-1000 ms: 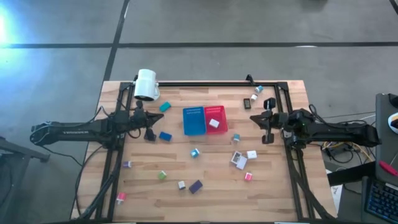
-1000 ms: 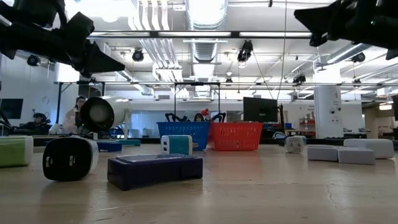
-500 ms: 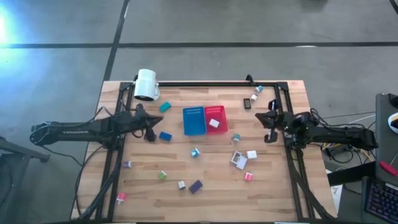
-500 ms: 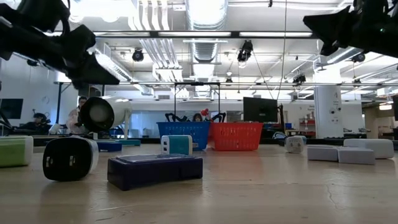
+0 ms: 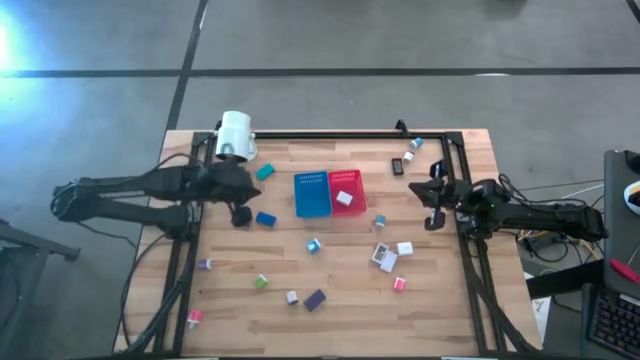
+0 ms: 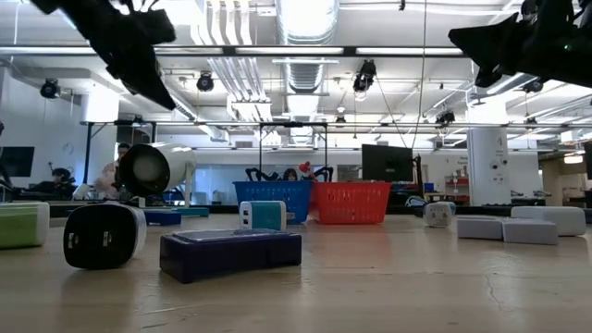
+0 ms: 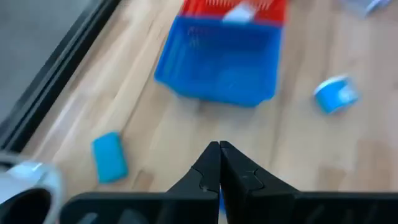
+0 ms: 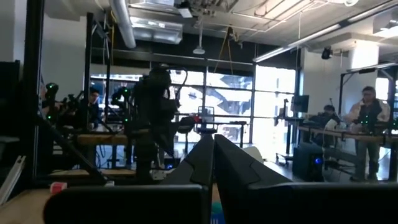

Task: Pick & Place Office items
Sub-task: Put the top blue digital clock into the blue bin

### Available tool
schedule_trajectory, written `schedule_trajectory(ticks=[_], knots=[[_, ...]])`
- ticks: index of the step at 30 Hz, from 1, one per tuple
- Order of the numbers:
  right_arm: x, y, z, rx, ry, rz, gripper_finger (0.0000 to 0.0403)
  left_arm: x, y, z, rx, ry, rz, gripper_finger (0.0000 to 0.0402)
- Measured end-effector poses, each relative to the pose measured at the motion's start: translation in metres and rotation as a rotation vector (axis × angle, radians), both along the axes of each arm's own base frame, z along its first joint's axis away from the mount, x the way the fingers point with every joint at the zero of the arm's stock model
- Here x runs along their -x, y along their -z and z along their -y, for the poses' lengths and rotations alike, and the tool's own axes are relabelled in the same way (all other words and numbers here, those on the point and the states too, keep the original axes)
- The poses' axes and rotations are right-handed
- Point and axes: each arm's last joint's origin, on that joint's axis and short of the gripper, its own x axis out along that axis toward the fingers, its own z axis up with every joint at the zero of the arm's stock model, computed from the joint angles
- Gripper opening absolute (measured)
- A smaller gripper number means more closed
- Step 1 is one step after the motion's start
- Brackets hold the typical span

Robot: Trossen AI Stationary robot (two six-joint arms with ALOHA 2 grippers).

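Blue bin [image 7: 221,65] sits in the left wrist view beyond the closed left pincer [image 7: 219,149]; right wrist view shows mostly room.

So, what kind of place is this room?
Probably a robotics lab or workshop: exposed ceiling ducts, people at workbenches and a wooden table with two robot arms.

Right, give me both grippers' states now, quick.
Left gripper: shut, holding nothing, above the wooden table near the blue perforated bin.
Right gripper: shut, holding nothing, raised at the table's right side.
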Motion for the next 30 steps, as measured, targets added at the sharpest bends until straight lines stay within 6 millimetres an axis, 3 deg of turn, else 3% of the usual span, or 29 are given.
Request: schedule_trajectory(ticks=[6, 13, 20, 24, 30], knots=[[0.0, 0.001, 0.0, -0.003, -0.001, -0.009, 0.0008, -0.029, 0.009, -0.007, -0.058, -0.021, -0.223, 0.0033], [-0.001, 0.001, 0.0, -0.003, -0.002, -0.015, 0.0008, -0.052, 0.042, -0.006, -0.008, 0.292, -0.412, 0.0138], [-0.001, 0.001, 0.0, -0.01, -0.004, -0.015, 0.0008, -0.067, 0.072, -0.005, 0.083, 0.417, -0.514, 0.0232], [-0.001, 0.002, 0.0, -0.012, -0.005, -0.02, 0.0008, -0.072, 0.083, -0.005, 0.085, 0.465, -0.564, 0.0258], [-0.001, 0.002, 0.0, -0.007, -0.003, -0.021, 0.0008, -0.077, 0.101, -0.005, 0.096, 0.503, -0.635, 0.0262]])
